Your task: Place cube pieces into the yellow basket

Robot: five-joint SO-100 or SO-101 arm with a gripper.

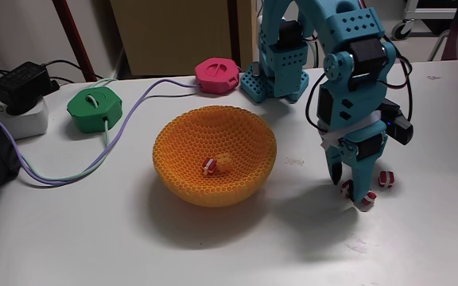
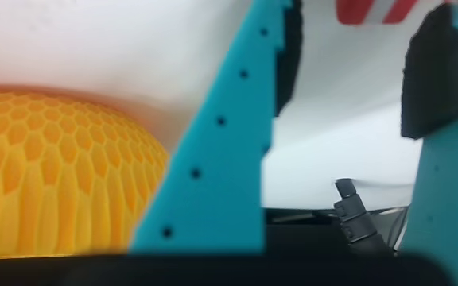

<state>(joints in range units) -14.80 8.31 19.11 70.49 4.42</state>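
Note:
The yellow basket (image 1: 183,139) stands mid-table, its honeycomb wall also filling the left of the wrist view (image 2: 54,175). Inside it lies a red-and-white cube piece (image 1: 210,166). My turquoise gripper (image 1: 350,189) points down at the table right of the basket, open. In the wrist view a striped cube piece (image 2: 370,9) sits between the fingertips of the gripper (image 2: 356,32), with a gap on its left side. In the fixed view, striped pieces lie between the fingers (image 1: 346,187), at the right fingertip (image 1: 366,202) and further right (image 1: 386,178).
A green puck (image 1: 94,107) and a pink puck (image 1: 216,75) with cables lie behind the basket. A black adapter on a white power strip (image 1: 22,111) is at the far left. The arm's base (image 1: 277,75) stands at the back.

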